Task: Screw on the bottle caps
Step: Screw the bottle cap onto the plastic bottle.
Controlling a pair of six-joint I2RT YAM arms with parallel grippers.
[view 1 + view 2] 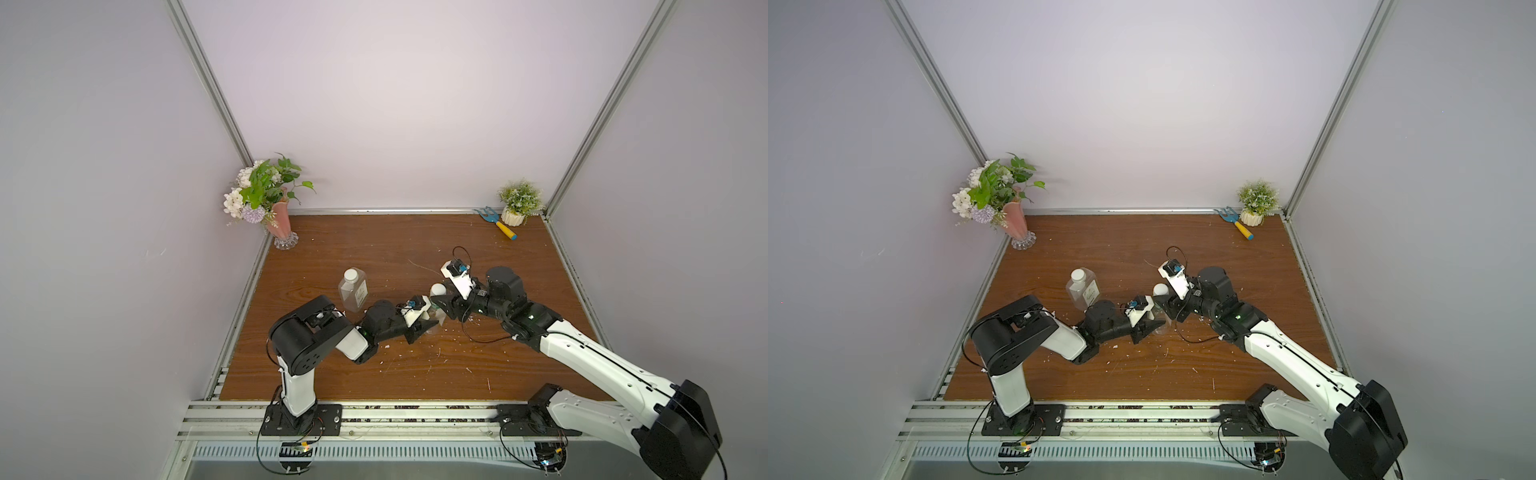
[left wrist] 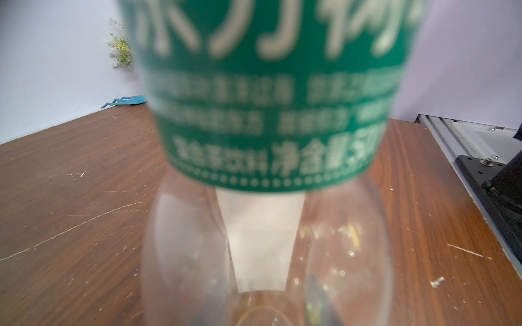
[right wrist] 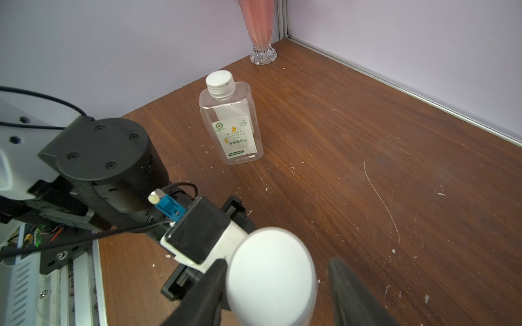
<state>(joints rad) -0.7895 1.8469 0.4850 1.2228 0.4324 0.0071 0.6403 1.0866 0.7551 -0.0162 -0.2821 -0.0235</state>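
Left claw point(image 1: 428, 325): we find it closed on the lower body of the round bottle point(image 2: 271, 113), which stands upright. The left wrist view is almost filled by that bottle's green label and clear base, so the fingers are hidden there. We cannot tell whether the base rests on the surface point(image 1: 374, 249).

Right claw point(image 3: 279, 265): just above the left claw, parted around the white cap point(image 3: 271, 279) on the round bottle. One finger point(image 3: 203, 288) lies against the cap's side and the other stands off with a clear gap. It grips nothing.

In the way: the left wrist camera block point(image 3: 197, 228) sits just beside the cap, on the touching finger's side. In both top views the two wrists cover most of the round bottle.

Beyond the left claw, on its outer side, the squarish bottle point(image 3: 234, 132) stands upright, apart from both claws. Its own cap point(image 3: 219, 80) is on the neck. Only the right wrist view shows threads below that cap; we cannot judge tightness.

Farthest out:
- A pink vase point(image 1: 279, 220) of flowers stands in the corner past the left claw. The right wrist view shows only its lower part.
- A potted plant point(image 1: 519, 203) stands past the right claw, with a blue rake point(image 1: 496, 222) just beside it. The left wrist view shows only sprigs and tines.

White flecks and scratches are scattered around both claws.
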